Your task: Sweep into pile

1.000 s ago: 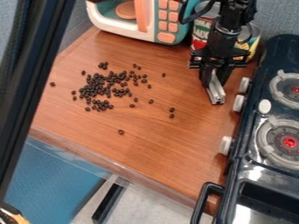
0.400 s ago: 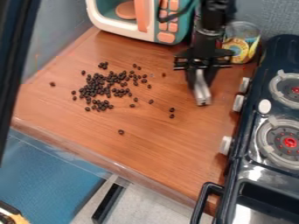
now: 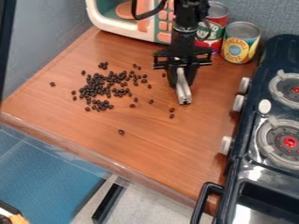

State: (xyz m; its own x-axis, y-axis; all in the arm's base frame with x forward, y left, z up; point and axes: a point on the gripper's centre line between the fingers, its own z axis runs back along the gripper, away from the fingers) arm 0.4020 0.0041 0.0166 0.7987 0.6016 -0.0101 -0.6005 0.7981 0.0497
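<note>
The wooden worktop [image 3: 146, 148] runs from the grey partition [image 3: 41, 39] along one side to the black toy stove [image 3: 262, 170] along the other, with the toy microwave [image 3: 116, 29] at its back corner. The black arm [image 3: 186, 28] hangs down beside the microwave. Its gripper [image 3: 180, 83] is over the stove-side half, fingers clamped on a grey metal bar [image 3: 183, 92], which points downward with its long axis roughly toward the front edge.

The dark beans [image 3: 100, 89] lie mostly on the partition side of the fingers, in a loose patch; a few strays sit farther out, toward the partition and the front edge, and a couple just beside the bar's tip. So the bar's long side faces the patch, and a sweep toward the partition looks the natural next stroke, though it could scatter the strays.

The arm partly covers the red can [image 3: 217, 22]. Whether the bar's tip touches the wood is hard to tell, and the packed beans blur together.
</note>
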